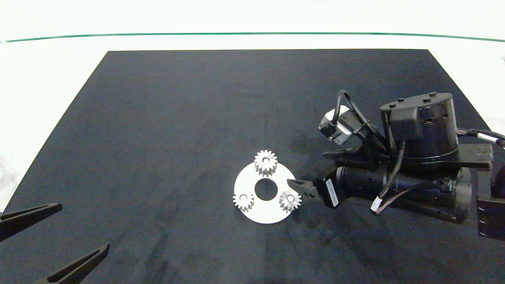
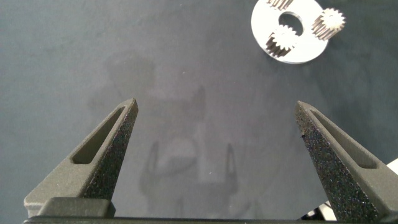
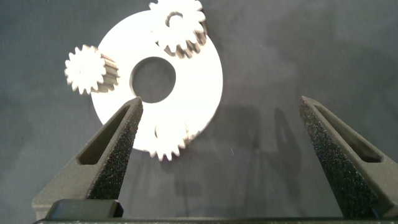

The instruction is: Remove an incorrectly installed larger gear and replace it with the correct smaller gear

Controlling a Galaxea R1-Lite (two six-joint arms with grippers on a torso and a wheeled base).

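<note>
jaws wide beside the wrong gear

black matting covers the table [image 1: 158, 138], and on it lies a flat white round plate with a centre hole [image 1: 252, 179]. the larger gear [image 1: 265, 162], a silver metal spur gear with a round bore, stands upright on the plate's far edge, visibly wider and taller than its neighbours. two smaller silver spur gears sit on the near edge: one to the left [image 1: 243, 200], one to the right [image 1: 290, 200].

the right gripper [image 1: 302, 186] hovers above and just beside the right-hand small gear, its jaws spread wide and holding nothing. my judgement: lower down, a closing or sweeping move could clip that small gear or shove the loose plate, spoiling the seating of all three. reaching the larger gear means clearing the small one first.

the left gripper [image 1: 55, 240] is parked at the near left corner, jaws wide apart and empty.
</note>
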